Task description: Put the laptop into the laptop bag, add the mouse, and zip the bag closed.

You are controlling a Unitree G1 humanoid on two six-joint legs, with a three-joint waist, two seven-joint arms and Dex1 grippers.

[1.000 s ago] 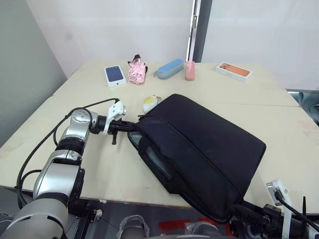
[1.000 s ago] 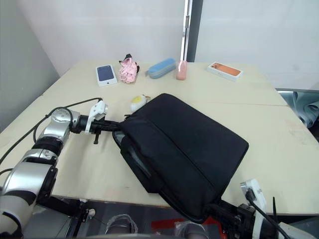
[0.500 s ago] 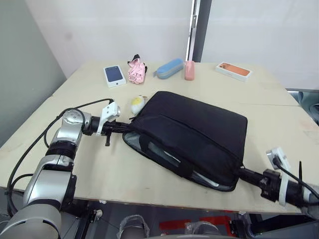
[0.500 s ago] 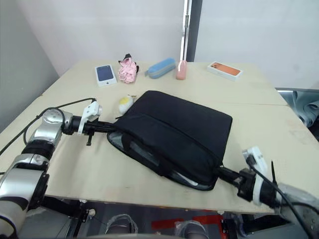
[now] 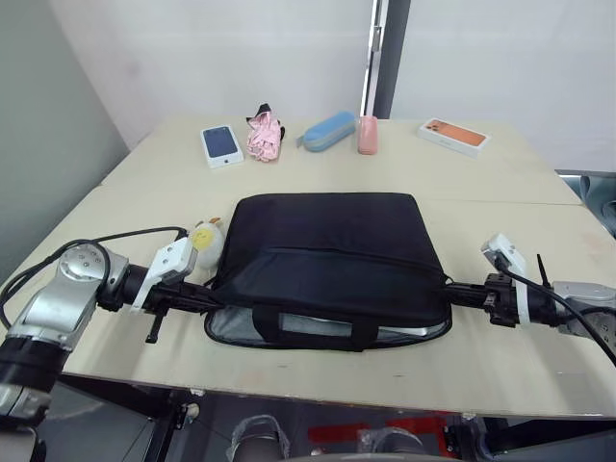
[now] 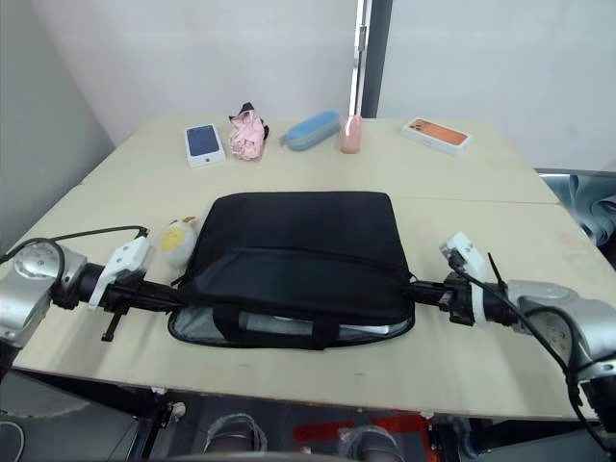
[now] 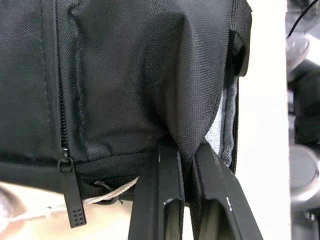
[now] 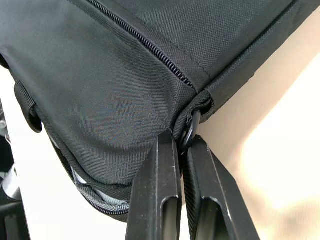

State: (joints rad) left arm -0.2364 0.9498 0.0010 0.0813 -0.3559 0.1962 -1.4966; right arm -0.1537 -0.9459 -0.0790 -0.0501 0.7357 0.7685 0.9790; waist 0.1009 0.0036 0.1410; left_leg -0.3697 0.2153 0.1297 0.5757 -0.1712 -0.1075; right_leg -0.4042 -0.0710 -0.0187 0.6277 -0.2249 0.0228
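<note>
The black laptop bag (image 5: 327, 252) lies flat in the middle of the table, its unzipped mouth facing the near edge and showing grey lining. A thin pale edge of the laptop (image 5: 402, 333) shows inside that mouth. My left gripper (image 5: 206, 294) is shut on the bag's left corner, its fingers (image 7: 167, 175) pinching black fabric beside a zip pull (image 7: 70, 200). At the other end my right gripper (image 5: 452, 293) is shut on the right corner, fingers (image 8: 162, 170) clamped beside a metal ring. The mouse is out of view.
A white-and-yellow egg-like toy (image 5: 204, 236) sits against the bag's left side, close to my left gripper. Along the far edge lie a phone (image 5: 221, 144), a pink bundle (image 5: 265, 137), a blue pouch (image 5: 327, 131), a pink bottle (image 5: 367, 136) and an orange box (image 5: 452, 137).
The bag has swung from a tilted, half-overhanging pose to flat and square with the near edge. My left gripper came nearer; my right gripper moved back from near the table edge to the bag's right.
</note>
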